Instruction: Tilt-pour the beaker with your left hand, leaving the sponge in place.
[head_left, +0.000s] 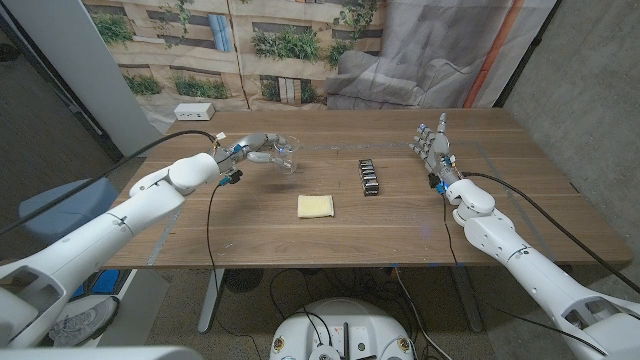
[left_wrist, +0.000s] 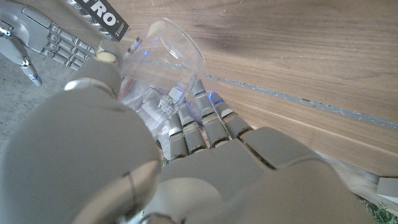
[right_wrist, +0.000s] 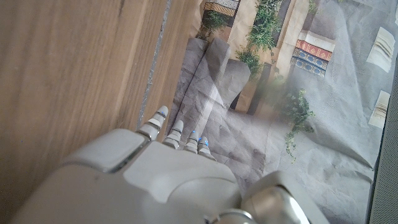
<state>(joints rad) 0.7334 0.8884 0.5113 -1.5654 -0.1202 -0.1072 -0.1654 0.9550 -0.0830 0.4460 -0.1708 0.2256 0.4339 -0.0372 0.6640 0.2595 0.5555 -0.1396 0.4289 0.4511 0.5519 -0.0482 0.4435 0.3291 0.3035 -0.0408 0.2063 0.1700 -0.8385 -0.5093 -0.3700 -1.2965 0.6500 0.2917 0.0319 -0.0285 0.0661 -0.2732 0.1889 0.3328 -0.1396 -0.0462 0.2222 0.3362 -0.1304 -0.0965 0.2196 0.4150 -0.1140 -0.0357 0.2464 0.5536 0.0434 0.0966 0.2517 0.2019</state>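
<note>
Wood-grain table (head_left: 250, 225) runs under both arms, with a printed backdrop of plants and brick hanging behind its far edge. On the left, fingers (left_wrist: 205, 121) wrap the wall of the clear beaker (left_wrist: 168, 53), the thumb pressing from the other side, so the left hand (head_left: 248, 148) grips it; the beaker leans over on its side with its open mouth turned toward the table's middle, and I cannot tell whether anything is inside. Its arm reaches in low from the near left corner. Nearer the front, well apart from the beaker, lies the yellow sponge (head_left: 316, 206), with a black ribbed block (head_left: 369, 177) to its right. Bare wood lies between these things. Far right, the right hand (head_left: 433, 145) is held level, pointing to the far edge, fingers spread, holding nothing.
</note>
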